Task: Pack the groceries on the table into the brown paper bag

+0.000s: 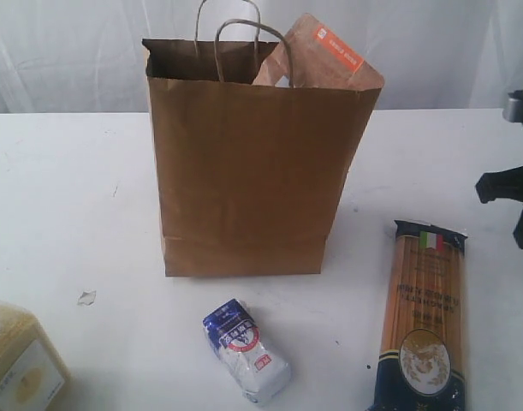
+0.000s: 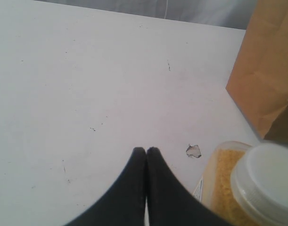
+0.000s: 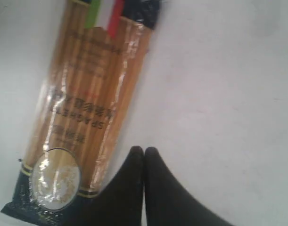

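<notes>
The brown paper bag (image 1: 248, 167) stands upright at the middle of the white table (image 1: 64, 197), and the brown pouch with orange label (image 1: 325, 56) sticks out of its top. In front of the bag lie the blue-white pouch (image 1: 244, 349) and the long spaghetti pack (image 1: 424, 321). The yellow-grain container (image 1: 21, 364) stands at the front left corner. My left gripper (image 2: 146, 150) is shut and empty, beside the yellow-grain container (image 2: 238, 186). My right gripper (image 3: 144, 150) is shut and empty next to the spaghetti pack (image 3: 82, 108). The jar and the can are out of view.
A small white crumb (image 1: 86, 297) lies left of the bag's base, also seen as a crumb (image 2: 193, 150) near my left fingertips. A white curtain hangs behind the table. Part of the right arm (image 1: 514, 193) shows at the right edge.
</notes>
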Controlling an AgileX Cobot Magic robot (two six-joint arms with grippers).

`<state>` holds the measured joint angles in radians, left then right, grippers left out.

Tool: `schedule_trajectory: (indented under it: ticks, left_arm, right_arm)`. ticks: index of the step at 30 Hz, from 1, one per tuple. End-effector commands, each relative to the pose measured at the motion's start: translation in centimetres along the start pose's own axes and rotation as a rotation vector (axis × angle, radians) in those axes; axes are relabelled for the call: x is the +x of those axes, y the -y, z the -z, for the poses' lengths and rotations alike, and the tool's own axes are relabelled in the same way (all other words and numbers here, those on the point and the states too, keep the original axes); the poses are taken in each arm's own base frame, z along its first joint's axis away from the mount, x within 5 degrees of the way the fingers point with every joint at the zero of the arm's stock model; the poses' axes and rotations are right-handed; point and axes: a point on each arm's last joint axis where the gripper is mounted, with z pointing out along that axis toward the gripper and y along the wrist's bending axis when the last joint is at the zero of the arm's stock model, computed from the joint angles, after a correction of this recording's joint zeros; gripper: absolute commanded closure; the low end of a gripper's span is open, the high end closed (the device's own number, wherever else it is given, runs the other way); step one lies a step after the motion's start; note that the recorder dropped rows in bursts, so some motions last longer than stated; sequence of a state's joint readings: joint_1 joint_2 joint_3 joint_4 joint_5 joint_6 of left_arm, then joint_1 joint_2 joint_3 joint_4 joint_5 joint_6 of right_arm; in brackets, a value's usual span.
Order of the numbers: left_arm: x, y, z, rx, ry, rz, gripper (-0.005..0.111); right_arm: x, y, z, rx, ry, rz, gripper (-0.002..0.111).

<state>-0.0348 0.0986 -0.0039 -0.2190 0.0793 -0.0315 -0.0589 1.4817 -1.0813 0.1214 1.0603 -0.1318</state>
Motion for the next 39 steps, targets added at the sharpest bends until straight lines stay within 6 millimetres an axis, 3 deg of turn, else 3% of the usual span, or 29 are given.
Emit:
schedule_trajectory:
  ticks: [1,7,11,16,20,24,27,32,39]
  left_arm:
    - [0.1,0.0,0.0,0.01,-0.001,0.008,0.107]
    - [0.1,0.0,0.0,0.01,-0.001,0.008,0.107]
    - [0.1,0.0,0.0,0.01,-0.001,0.008,0.107]
    - [0.1,0.0,0.0,0.01,-0.001,0.008,0.107]
    - [0.1,0.0,0.0,0.01,-0.001,0.008,0.107]
    - [0.1,0.0,0.0,0.01,-0.001,0.008,0.107]
    - [0.1,0.0,0.0,0.01,-0.001,0.008,0.107]
    - [0.1,0.0,0.0,0.01,-0.001,0.008,0.107]
    - [0.1,0.0,0.0,0.01,-0.001,0.008,0.107]
  right_arm:
    - [0.4,-0.9,-0.6,-0.111,0.02,0.051,0.108]
    - [1.5,-1.0,-1.8,-0.14,-0.029,0.04,0.108]
    - [2.1,-0.9,-2.8,-0.13,-0.031,0.046,0.096]
    - [2.3,-1.2,-3.3,-0.171,-0.018,-0.004,0.097]
    - [2.9,-6.0,-3.0,-0.344,-0.034,0.267,0.108]
    - [5.5,-13.3,-2.7,-0.404,-0.06,0.596,0.108]
    - [6.8,-16.7,-2.8,-0.421,-0.026,0.72,0.108]
    - [7.3,-19.7,-2.6,-0.426,0.127,0.8,0.102]
    - [8.1,-20.6,-2.5,-0.445,0.096,0.771,0.06]
